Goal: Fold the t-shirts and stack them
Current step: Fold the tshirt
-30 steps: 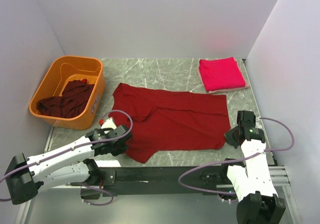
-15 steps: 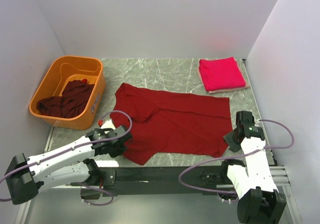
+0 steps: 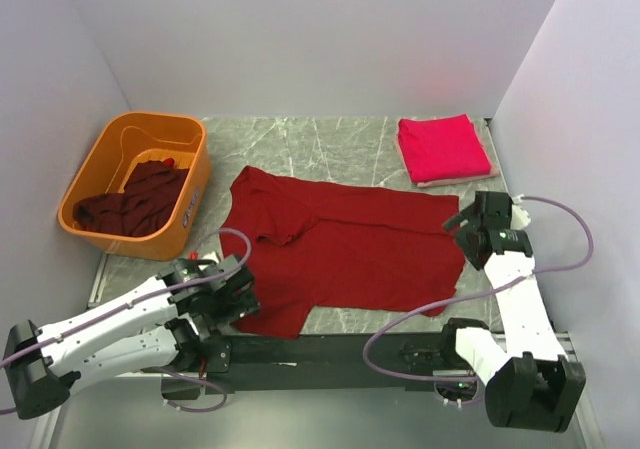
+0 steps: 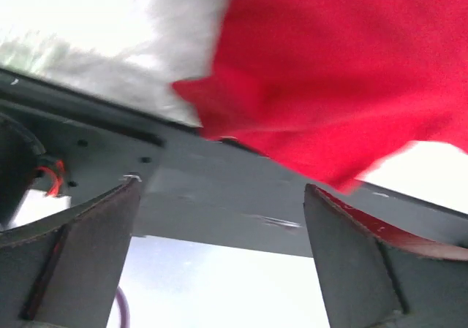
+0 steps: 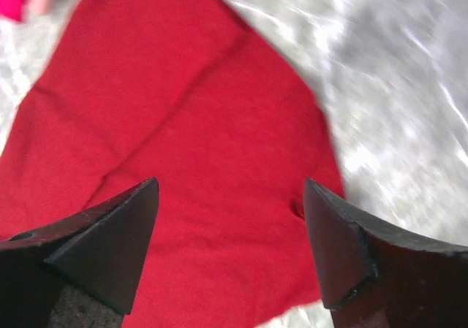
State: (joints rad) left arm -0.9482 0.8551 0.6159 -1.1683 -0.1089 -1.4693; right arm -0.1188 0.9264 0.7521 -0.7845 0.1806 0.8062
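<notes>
A dark red t-shirt (image 3: 345, 249) lies spread flat in the middle of the table, with its near left corner at the table's front edge. My left gripper (image 3: 232, 294) is open beside that corner; in the left wrist view the red cloth (image 4: 336, 72) lies beyond the gripper (image 4: 221, 189), with nothing between the fingers. My right gripper (image 3: 458, 224) hovers open over the shirt's right edge, and the cloth (image 5: 183, 138) shows below the empty gripper (image 5: 230, 185). A folded crimson-pink t-shirt (image 3: 443, 149) rests at the back right. Maroon t-shirts (image 3: 135, 201) are heaped in the tub.
The orange plastic tub (image 3: 195, 174) stands at the back left, close to the spread shirt's left sleeve. A black rail (image 3: 330, 349) runs along the table's near edge. White walls close in the back and both sides.
Both grippers have opened and let go of the spread shirt, which has settled flat. The right gripper has lifted and moved back along the shirt's right edge. The left gripper has drawn nearer the front.
</notes>
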